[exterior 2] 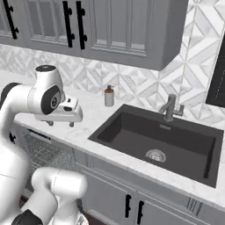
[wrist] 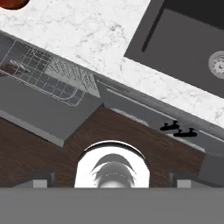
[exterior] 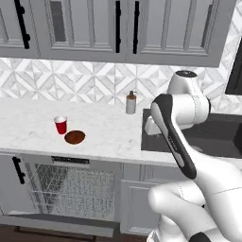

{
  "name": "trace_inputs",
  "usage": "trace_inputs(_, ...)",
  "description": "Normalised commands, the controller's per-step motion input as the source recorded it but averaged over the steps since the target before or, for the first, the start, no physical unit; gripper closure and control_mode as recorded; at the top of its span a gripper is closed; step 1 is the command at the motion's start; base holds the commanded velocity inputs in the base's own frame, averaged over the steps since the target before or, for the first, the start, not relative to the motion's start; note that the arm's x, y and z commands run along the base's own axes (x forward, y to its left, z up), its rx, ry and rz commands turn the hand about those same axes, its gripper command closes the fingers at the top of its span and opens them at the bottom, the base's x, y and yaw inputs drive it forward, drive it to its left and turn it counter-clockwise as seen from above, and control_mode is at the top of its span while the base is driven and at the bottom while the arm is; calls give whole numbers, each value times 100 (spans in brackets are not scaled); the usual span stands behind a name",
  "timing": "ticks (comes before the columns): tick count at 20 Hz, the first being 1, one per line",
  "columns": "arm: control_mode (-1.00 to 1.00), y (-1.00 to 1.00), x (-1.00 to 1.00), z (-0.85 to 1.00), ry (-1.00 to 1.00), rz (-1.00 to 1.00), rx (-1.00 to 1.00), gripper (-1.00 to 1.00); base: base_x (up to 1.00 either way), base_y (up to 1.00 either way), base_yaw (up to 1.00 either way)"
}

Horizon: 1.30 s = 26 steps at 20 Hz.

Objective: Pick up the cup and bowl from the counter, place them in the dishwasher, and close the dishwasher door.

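The red cup (exterior: 60,125) stands upright on the marble counter (exterior: 108,137), with the dark reddish-brown bowl (exterior: 74,137) just to its right and front. A sliver of the bowl (wrist: 11,3) shows at the hand view's top left corner. Below them the dishwasher (exterior: 71,186) is open, its wire rack (wrist: 48,74) visible and its door (exterior: 61,224) dropped flat. My gripper (exterior 2: 60,125) hangs open and empty, pointing down over the counter's front edge. It is to the right of the dishwasher and well to the right of the cup and bowl.
A grey soap dispenser (exterior: 131,102) stands at the back of the counter. The dark sink (exterior 2: 162,145) with its faucet (exterior 2: 170,107) lies right of my hand. Grey wall cabinets (exterior: 118,28) hang overhead. Drawer pulls (wrist: 177,129) and brown floor (wrist: 52,153) lie below.
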Motion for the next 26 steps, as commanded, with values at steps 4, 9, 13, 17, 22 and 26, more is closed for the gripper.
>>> trace_inputs(4,100,0,0,0,0,0,0,-100,-28,-61,78)
trace_inputs(9,100,0,0,0,0,0,0,-100,-36,-63,79)
trace_inputs(13,100,0,0,0,0,0,0,-100,1,-10,80)
trace_inputs(17,100,0,0,0,0,0,0,-100,15,5,58)
trace_inputs(22,100,0,0,0,0,0,0,-100,44,-68,25)
trace_inputs(26,100,0,0,0,0,0,0,-100,69,-9,12)
